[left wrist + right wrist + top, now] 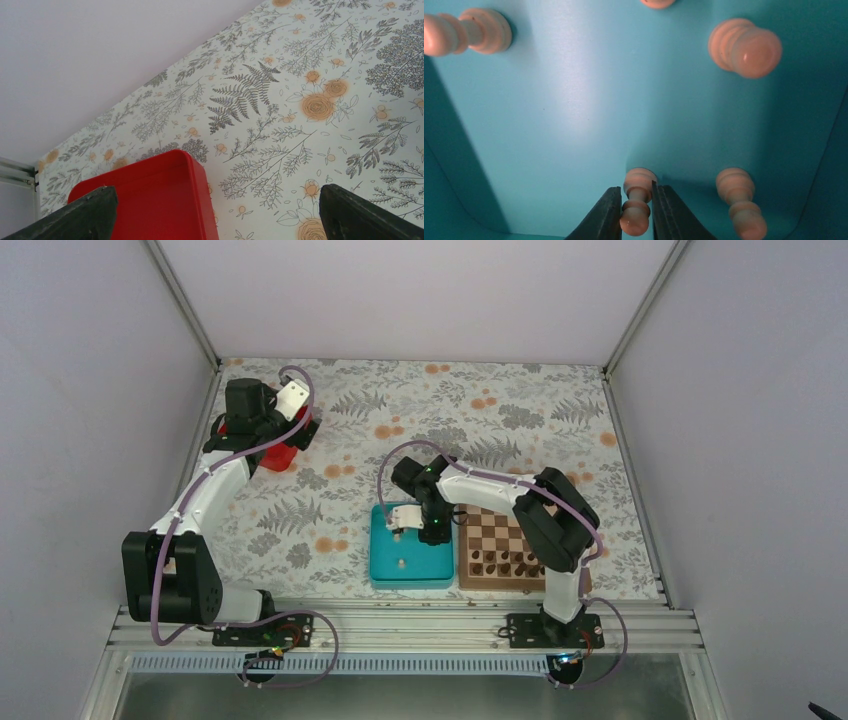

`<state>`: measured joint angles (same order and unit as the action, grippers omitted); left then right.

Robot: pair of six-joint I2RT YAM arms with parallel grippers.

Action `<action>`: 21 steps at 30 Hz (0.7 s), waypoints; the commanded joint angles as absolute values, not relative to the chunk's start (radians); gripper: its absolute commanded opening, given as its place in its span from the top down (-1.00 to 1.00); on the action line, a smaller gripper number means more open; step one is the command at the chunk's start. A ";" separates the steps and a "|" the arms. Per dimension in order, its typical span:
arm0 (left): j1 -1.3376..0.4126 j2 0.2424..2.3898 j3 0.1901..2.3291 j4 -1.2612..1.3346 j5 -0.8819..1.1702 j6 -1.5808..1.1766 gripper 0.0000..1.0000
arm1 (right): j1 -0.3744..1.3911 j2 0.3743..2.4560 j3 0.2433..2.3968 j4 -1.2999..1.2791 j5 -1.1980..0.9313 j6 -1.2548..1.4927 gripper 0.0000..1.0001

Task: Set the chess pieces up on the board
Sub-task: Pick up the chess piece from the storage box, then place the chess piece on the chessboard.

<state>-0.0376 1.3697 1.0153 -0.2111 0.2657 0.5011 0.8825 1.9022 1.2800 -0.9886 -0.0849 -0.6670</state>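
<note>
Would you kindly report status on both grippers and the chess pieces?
Right gripper shut on pale pawn in teal tray. Left gripper open above red tin. Dark pieces on board.

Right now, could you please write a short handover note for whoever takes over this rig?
Left gripper: open, empty, by the red container.
Right gripper: shut on a pale pawn inside the teal tray.
Other pale pieces sit in that tray.
Done: dark pieces stand on the near rows of the board; no pale piece visible there.
Left: carry every pale piece over to the board.
</note>
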 commanded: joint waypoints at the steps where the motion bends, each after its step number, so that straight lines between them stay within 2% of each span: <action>1: -0.040 1.359 1.014 -0.199 0.278 0.494 -1.00 | 0.885 1.900 1.274 -0.986 -0.092 -0.664 0.73; 4: -0.040 1.359 1.014 -0.199 0.278 0.494 -1.00 | 0.884 1.866 1.276 -0.998 -0.085 -0.661 0.83; 10: -0.041 1.359 1.017 -0.203 0.279 0.495 -1.00 | 0.827 1.756 1.320 -1.056 -0.050 -0.650 0.86; 15: -0.040 1.357 1.019 -0.206 0.278 0.496 -1.00 | 0.653 1.634 1.345 -1.110 -0.062 -0.671 0.87; 21: -0.041 1.363 1.022 -0.205 0.280 0.494 -1.00 | 0.425 1.522 1.277 -1.116 -0.071 -0.729 0.87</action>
